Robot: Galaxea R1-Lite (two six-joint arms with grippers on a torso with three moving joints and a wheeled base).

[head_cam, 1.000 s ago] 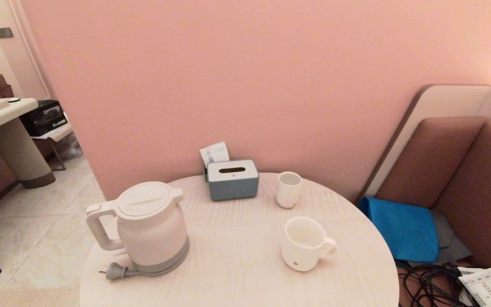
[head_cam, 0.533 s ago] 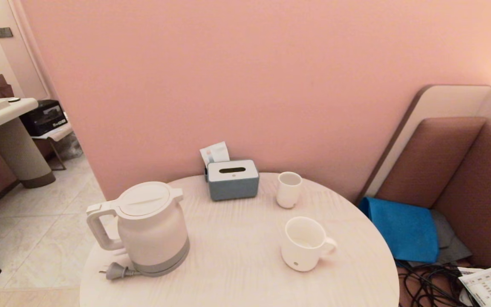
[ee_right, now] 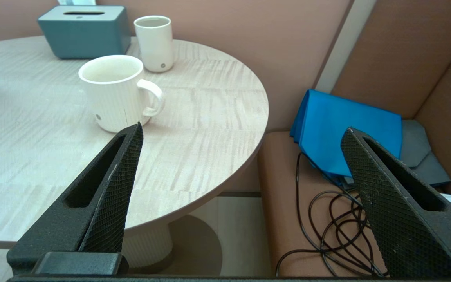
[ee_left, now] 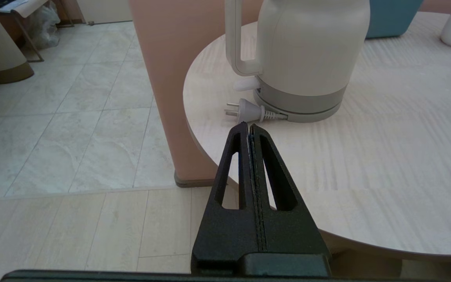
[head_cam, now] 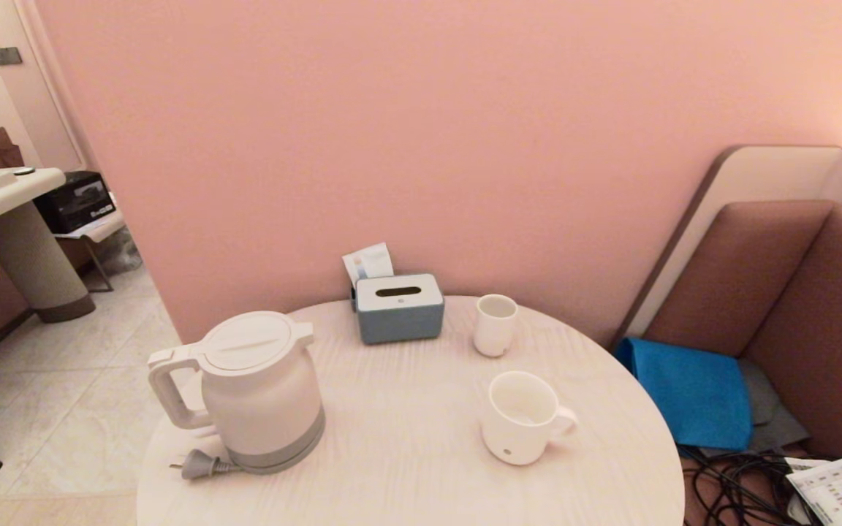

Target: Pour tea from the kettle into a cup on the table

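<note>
From my head camera: the table (head_cam: pixel 406 438) fills the lower middle, round and pale. The kettle (head_cam: pixel 249 391) stands upright on its grey base on my left side of the top, lid shut, loop handle pointing out toward the left edge. Its plug (head_cam: pixel 198 464) lies loose on the table just beside the base. The cup (head_cam: pixel 523 416) sits upright on the right half, well apart from the kettle, handle turned to the right, dot mark facing me. Behind it, a smaller handleless cup (head_cam: pixel 495 324), and a grey-blue tissue box (head_cam: pixel 399 308) at the far edge near the pink wall (head_cam: pixel 428 146). Neither of my arms shows here.

Over to my left wrist: my left gripper (ee_left: pixel 249 127) hangs well above table height, just off the table's near edge, its two black fingers pressed flat together, holding nothing (tips aimed toward the plug). The kettle's handle and grey band are straight ahead, with tiled floor (ee_left: pixel 73 117) off to the side.

And my right wrist: my right gripper (ee_right: pixel 243 131) has its fingers (ee_right: pixel 112 184) spread wide apart, empty, well above table height, near the table's right rim. The cup stands just beyond one fingertip, not touching. Off the table, a blue cloth (ee_right: pixel 343 133) lies on the brown bench with black cables (ee_right: pixel 327 219) coiled below it.
</note>
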